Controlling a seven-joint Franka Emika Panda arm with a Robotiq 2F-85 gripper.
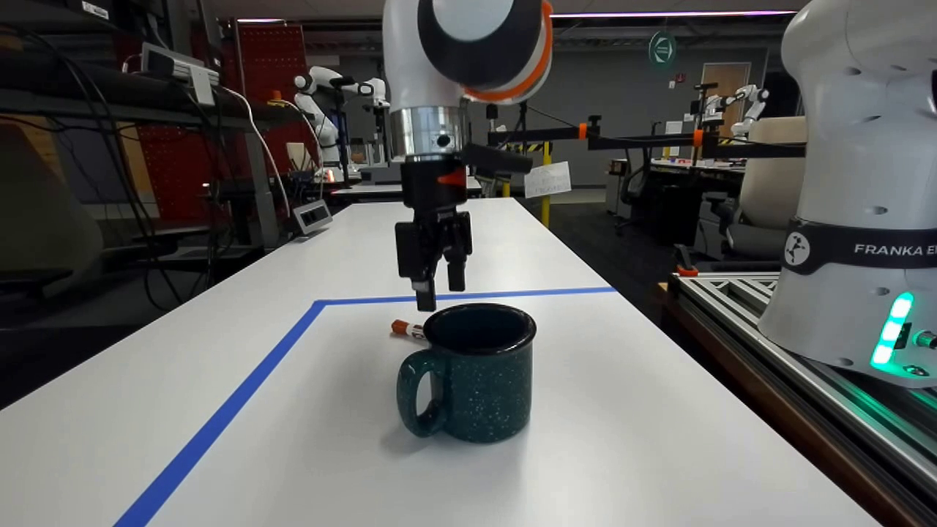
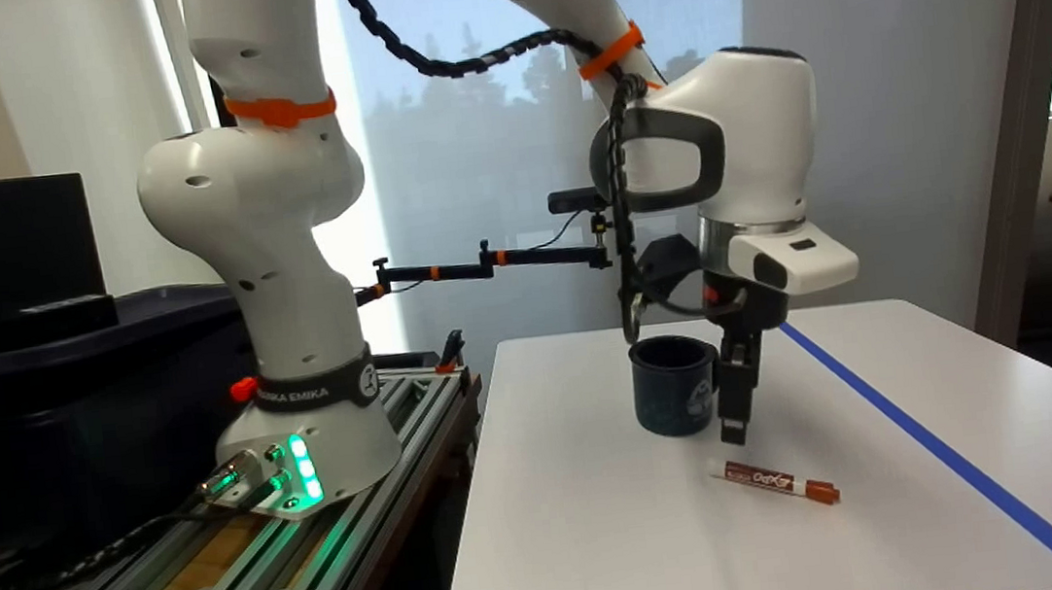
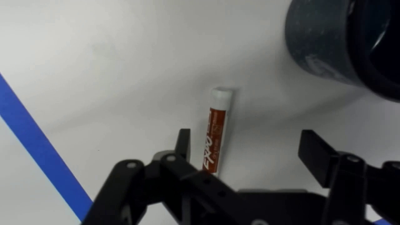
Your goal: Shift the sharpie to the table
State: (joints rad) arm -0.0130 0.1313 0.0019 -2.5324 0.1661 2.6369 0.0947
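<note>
The sharpie is a slim Expo marker with a reddish-brown label and cap. It lies flat on the white table [image 2: 591, 542], as seen in an exterior view [image 2: 772, 481]. In an exterior view only its reddish-brown end [image 1: 406, 329] shows; the mug hides the rest. My gripper [image 1: 441, 291] points down above the table, fingers apart and empty; it also shows in an exterior view [image 2: 734, 431]. In the wrist view the marker [image 3: 215, 134] lies below the open jaws [image 3: 248, 147], nearer the left finger; that finger hides its capped end.
A dark teal mug [image 1: 487, 395] stands upright beside the marker, close to the gripper; it also shows in the wrist view [image 3: 322, 40]. Blue tape [image 2: 954, 460] marks the table. A small grey device [image 1: 313, 217] sits at the table's edge. The robot base stands on a metal-framed bench [image 2: 424, 442].
</note>
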